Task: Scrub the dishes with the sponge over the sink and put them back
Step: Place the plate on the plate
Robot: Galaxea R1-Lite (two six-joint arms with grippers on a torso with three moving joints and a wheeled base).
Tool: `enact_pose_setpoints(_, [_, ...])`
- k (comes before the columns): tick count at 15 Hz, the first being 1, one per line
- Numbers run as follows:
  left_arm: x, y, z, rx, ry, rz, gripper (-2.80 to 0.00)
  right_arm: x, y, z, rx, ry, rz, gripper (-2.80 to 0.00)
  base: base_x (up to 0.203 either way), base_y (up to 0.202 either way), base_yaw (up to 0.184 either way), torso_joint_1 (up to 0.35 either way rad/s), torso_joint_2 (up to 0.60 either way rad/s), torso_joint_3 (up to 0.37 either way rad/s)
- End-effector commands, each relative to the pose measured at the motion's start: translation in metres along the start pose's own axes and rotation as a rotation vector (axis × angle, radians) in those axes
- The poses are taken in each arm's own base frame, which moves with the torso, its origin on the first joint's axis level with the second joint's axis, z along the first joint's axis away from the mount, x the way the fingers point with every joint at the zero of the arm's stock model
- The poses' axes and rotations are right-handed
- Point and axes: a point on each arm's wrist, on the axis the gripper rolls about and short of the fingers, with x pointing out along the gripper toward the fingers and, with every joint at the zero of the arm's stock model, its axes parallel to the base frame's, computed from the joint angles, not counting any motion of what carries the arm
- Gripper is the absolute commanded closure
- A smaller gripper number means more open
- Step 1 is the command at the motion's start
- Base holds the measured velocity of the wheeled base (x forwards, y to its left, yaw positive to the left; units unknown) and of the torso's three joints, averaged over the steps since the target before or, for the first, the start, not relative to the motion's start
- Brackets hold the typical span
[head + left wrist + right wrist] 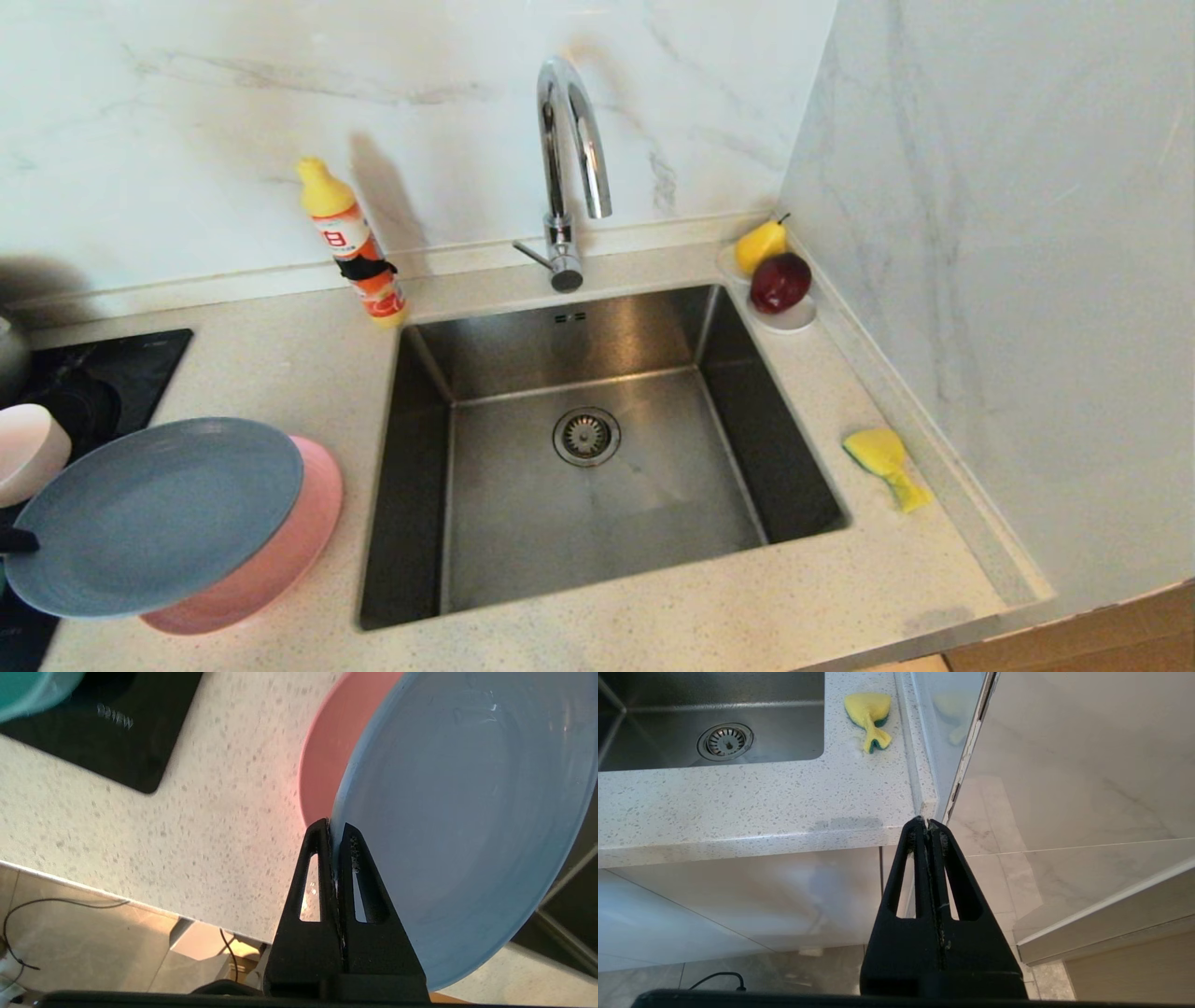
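Note:
My left gripper (335,826) is shut on the rim of the grey-blue plate (467,812), holding it tilted over the pink plate (327,756). In the head view only its black tip (17,539) shows at the left edge, against the grey-blue plate (159,513) that overlaps the pink plate (299,541). A pale pink bowl (28,448) sits behind them, and a teal bowl (28,690) shows in the left wrist view. The yellow and green sponge (887,464) lies on the counter right of the steel sink (420,448). My right gripper (928,823) hangs shut and empty near the counter's front right corner.
A chrome gooseneck tap (565,140) stands behind the sink. An orange dish soap bottle (355,247) leans at the back left. A white saucer (794,322) with a pear and a red apple sits at the back right corner. A black hob (93,373) lies far left, and a marble wall (980,280) closes the right side.

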Motion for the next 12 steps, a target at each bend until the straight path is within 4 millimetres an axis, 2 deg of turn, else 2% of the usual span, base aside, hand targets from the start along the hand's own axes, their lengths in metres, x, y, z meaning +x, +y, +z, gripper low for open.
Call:
enact_pose_setpoints(1, [0.003,0.003,-0.011,-0.009,0.012,0.001,0.00,0.000,0.000,0.000,0.000,-0.001,0.001,0.00,0.000,0.000,0.000,0.000,0.00,0.000])
enact_pose_setpoints(5, [0.020,0.011,-0.023,0.007,-0.004,-0.001,0.00,0.000,0.000,0.000,0.000,-0.001,0.001,0.00,0.000,0.000,0.000,0.000,0.00,0.000])
enact_pose_setpoints(8, [0.033,0.017,-0.026,0.005,0.002,-0.005,0.00,0.000,0.000,0.000,0.000,-0.001,0.001,0.00,0.000,0.000,0.000,0.000,0.00,0.000])
enact_pose_setpoints(12, [0.041,0.019,-0.023,0.010,-0.003,-0.067,0.00,0.000,0.000,0.000,0.000,-0.001,0.001,0.00,0.000,0.000,0.000,0.000,0.00,0.000])
